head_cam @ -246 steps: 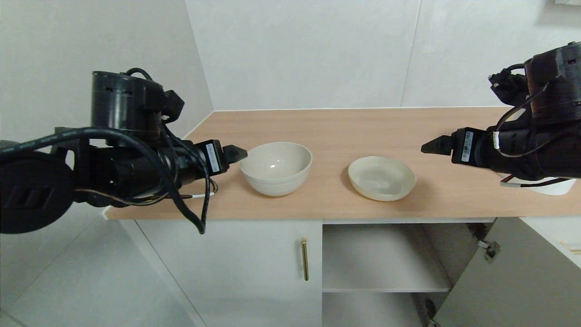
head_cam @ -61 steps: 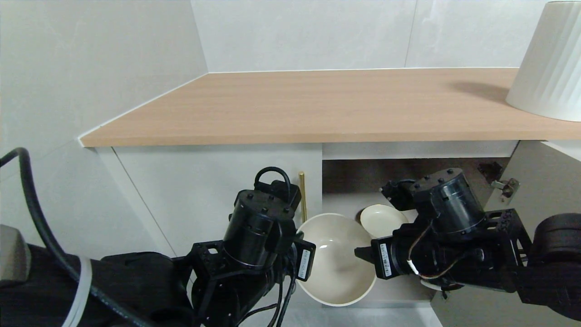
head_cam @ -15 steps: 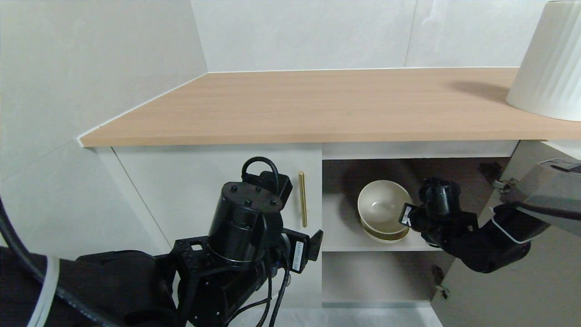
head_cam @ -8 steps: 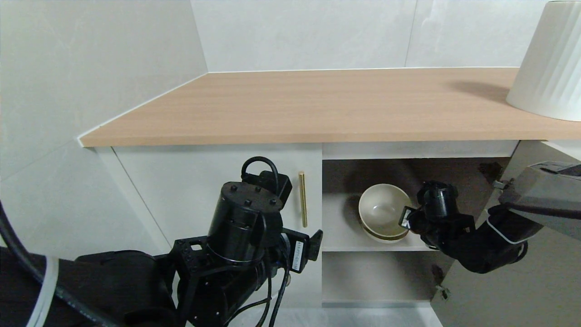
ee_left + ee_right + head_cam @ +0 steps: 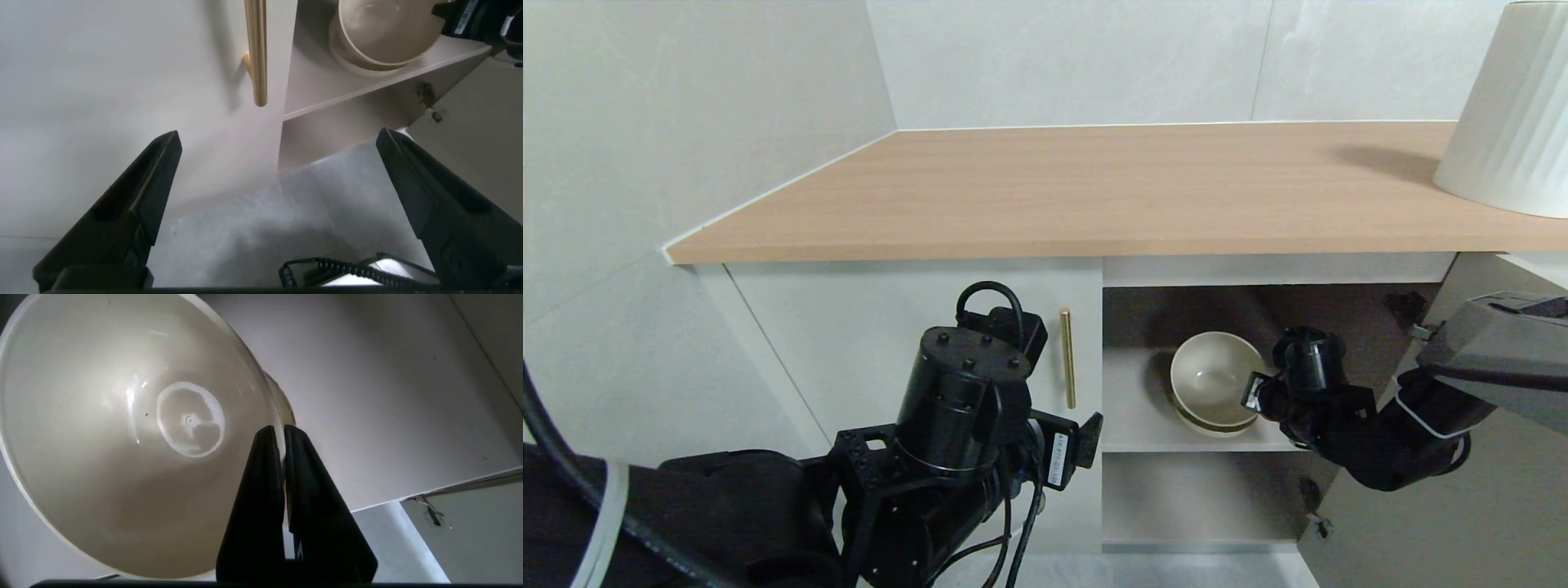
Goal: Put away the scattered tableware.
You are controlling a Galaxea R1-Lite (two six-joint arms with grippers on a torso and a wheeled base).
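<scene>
A cream bowl (image 5: pixel 1211 377) sits tilted in a shallow plate (image 5: pixel 1207 425) on the upper shelf (image 5: pixel 1137 408) of the open cabinet. My right gripper (image 5: pixel 1252 394) is shut on the bowl's right rim. In the right wrist view that gripper (image 5: pixel 282 439) pinches the rim of the bowl (image 5: pixel 122 433), with the plate's edge (image 5: pixel 280 398) just behind it. My left gripper (image 5: pixel 1088 434) hangs open in front of the closed left door. The left wrist view has it (image 5: pixel 278 139) wide open and holding nothing, well away from the bowl (image 5: pixel 384 28).
A gold handle (image 5: pixel 1067 369) runs down the closed door. The cabinet's right door (image 5: pixel 1494 490) stands open beside my right arm. Below the shelf is a lower compartment (image 5: pixel 1201 502). A white ribbed lampshade (image 5: pixel 1511 114) stands on the wooden counter (image 5: pixel 1094 188).
The bowl has come down from the counter into the cabinet and nested into the plate, with my right gripper still on its rim. The left arm has moved down and sideways.
</scene>
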